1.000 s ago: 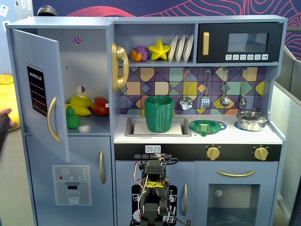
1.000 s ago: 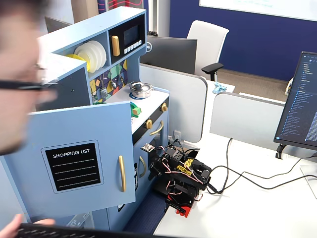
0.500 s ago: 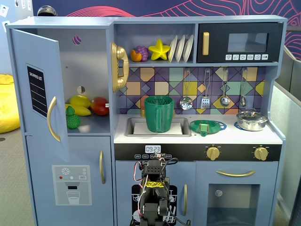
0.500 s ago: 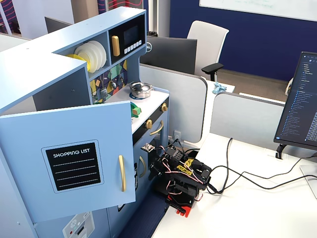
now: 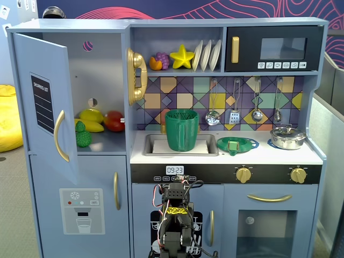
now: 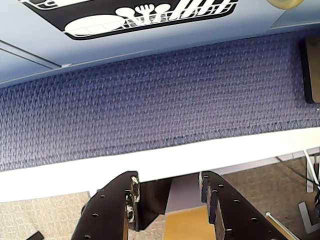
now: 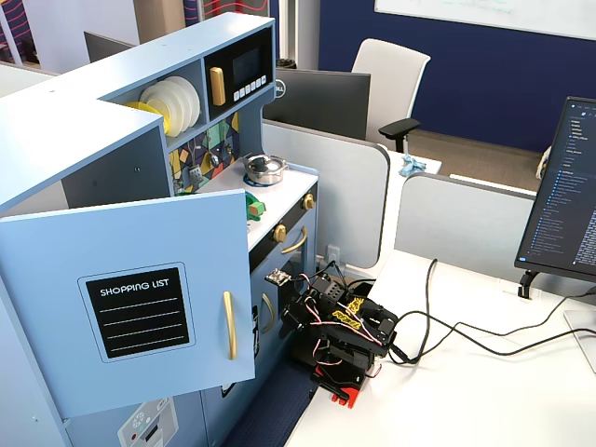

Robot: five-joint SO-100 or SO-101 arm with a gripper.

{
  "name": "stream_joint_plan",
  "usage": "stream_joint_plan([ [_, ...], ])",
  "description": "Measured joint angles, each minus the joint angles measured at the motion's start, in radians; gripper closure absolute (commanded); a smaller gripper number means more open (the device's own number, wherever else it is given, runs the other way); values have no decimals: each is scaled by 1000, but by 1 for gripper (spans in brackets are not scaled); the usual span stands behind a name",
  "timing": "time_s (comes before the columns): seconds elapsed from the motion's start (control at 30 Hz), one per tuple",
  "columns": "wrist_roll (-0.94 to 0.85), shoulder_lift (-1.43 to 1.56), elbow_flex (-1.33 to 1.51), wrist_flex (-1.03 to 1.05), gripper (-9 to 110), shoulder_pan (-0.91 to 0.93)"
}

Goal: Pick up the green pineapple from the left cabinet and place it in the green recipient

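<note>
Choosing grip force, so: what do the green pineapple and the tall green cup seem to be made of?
The green pineapple looks like moulded plastic, bumpy and slightly glossy, though soft rubber can't be excluded. The green cup looks like hard plastic: evenly ribbed walls with a dull sheen, standing in the sink.

one fixed view faces the toy kitchen [image 5: 177, 134] head-on from mid-range. another fixed view looks down along it from beside the open cabinet door [image 7: 130, 307]. both share the arm [image 5: 174, 220]. the wrist view looks close past the gripper [image 6: 167, 192] at carpet.
</note>
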Motion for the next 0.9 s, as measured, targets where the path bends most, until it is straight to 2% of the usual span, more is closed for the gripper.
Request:
stream_joint_plan([
  [0.07,0,0,0,0,95,-3],
  [0.1,-2,0,0,0,99,-14],
  [0.23,44,-8,3,-41,101,-156],
  [0.3,86,-41,5,-169,87,-236],
  [0.4,2,-179,-29,-480,86,-380],
  [0.53,-164,-391,-207,-859,75,-586],
  [0.7,-239,-678,-543,-1037,67,-707],
  [0.9,-259,-980,-833,-1244,64,-718],
])
